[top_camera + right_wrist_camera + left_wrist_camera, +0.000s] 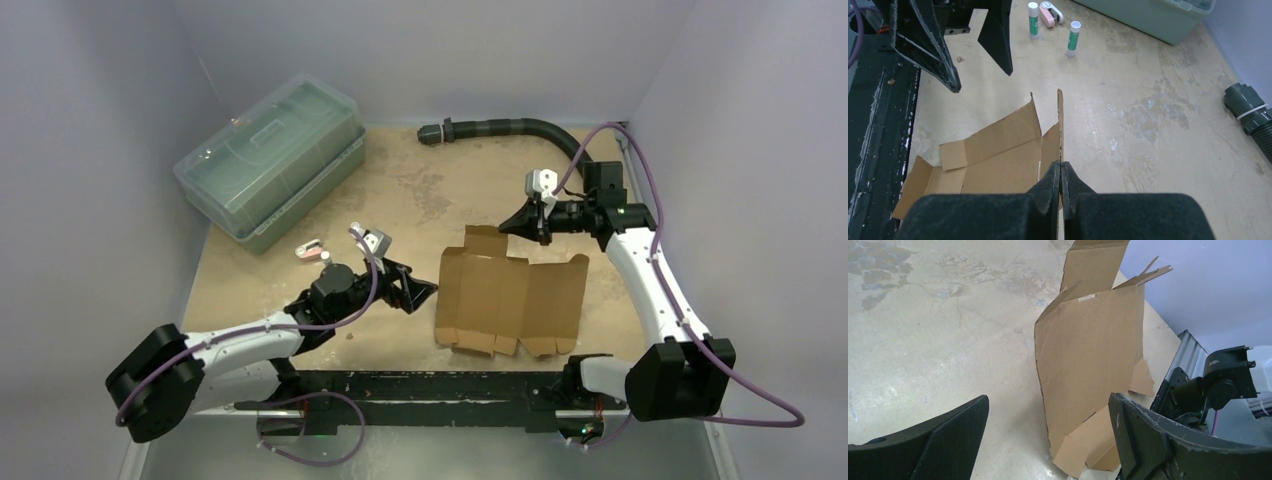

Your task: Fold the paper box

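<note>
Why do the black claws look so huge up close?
Left wrist view: the left gripper sits right at the lens, filling the bottom corners. Right wrist view: the right gripper, shut on the paper box, looms likewise. Top view: farther off, both look small.

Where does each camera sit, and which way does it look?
Top external: high behind the arms, looking down at the table, paper box and plastic bin; both arms show.
Left wrist: on the left arm, facing the paper box across the table; the open left gripper frames it.
Right wrist: on the right arm, looking down past the right gripper, shut on a paper box flap, toward the left gripper.
All share the paper box.
</note>
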Controlling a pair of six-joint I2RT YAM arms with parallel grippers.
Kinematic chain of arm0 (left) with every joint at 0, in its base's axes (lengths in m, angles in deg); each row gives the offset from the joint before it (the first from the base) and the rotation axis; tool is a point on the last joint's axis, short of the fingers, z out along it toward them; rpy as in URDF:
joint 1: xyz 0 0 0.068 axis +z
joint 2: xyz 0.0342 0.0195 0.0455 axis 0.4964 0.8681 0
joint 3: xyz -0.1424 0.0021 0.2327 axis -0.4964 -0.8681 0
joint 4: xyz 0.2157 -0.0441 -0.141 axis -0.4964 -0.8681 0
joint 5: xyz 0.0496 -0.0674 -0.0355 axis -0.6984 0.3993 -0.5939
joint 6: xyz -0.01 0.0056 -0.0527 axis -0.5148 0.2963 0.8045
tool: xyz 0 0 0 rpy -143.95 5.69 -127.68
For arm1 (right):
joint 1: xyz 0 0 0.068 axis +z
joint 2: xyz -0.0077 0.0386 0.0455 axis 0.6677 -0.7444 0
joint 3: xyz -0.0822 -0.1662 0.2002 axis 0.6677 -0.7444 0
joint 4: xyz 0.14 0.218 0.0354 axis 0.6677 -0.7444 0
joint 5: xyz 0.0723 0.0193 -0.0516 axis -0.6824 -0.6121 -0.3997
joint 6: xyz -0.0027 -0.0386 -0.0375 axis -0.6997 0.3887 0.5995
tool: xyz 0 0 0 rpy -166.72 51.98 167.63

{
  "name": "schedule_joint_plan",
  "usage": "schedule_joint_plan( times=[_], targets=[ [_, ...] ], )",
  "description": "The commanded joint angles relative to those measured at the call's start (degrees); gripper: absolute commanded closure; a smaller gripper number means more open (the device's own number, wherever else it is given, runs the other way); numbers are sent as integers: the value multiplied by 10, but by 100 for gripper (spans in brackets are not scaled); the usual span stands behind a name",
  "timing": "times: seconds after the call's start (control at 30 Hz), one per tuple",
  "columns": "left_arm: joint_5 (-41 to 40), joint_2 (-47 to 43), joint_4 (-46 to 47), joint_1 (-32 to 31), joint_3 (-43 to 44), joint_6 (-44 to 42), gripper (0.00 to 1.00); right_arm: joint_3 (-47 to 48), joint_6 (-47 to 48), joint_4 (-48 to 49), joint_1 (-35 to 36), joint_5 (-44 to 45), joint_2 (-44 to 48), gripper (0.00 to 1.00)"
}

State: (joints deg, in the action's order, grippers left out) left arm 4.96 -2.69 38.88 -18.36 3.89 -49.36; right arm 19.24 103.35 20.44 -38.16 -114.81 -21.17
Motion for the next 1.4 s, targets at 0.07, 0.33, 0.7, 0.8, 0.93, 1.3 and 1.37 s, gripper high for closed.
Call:
schedule_joint_plan(
  times=[0.07, 0.33, 0.7, 0.8, 0.93, 1.3, 1.37],
  targets=[
    [22, 92, 141, 1, 13, 29, 18, -7, -16, 23, -6, -25, 4, 100],
    [30, 202, 169, 0, 33, 25, 38, -12, -20, 30, -7, -26, -4, 100],
    [103, 275, 270, -3, 47, 40, 46, -16, -30, 37, -9, -27, -11, 100],
    [114, 291, 276, -3, 49, 43, 48, -16, -31, 38, -12, -31, -9, 100],
    [113, 310, 285, -3, 51, 46, 49, -17, -32, 39, -15, -33, -8, 100],
    [120, 314, 265, -3, 74, 38, 100, -22, -34, 41, -16, -24, -16, 100],
    [109, 288, 198, -3, 91, 9, 100, -24, -33, 43, -16, -14, -17, 100]
  ],
)
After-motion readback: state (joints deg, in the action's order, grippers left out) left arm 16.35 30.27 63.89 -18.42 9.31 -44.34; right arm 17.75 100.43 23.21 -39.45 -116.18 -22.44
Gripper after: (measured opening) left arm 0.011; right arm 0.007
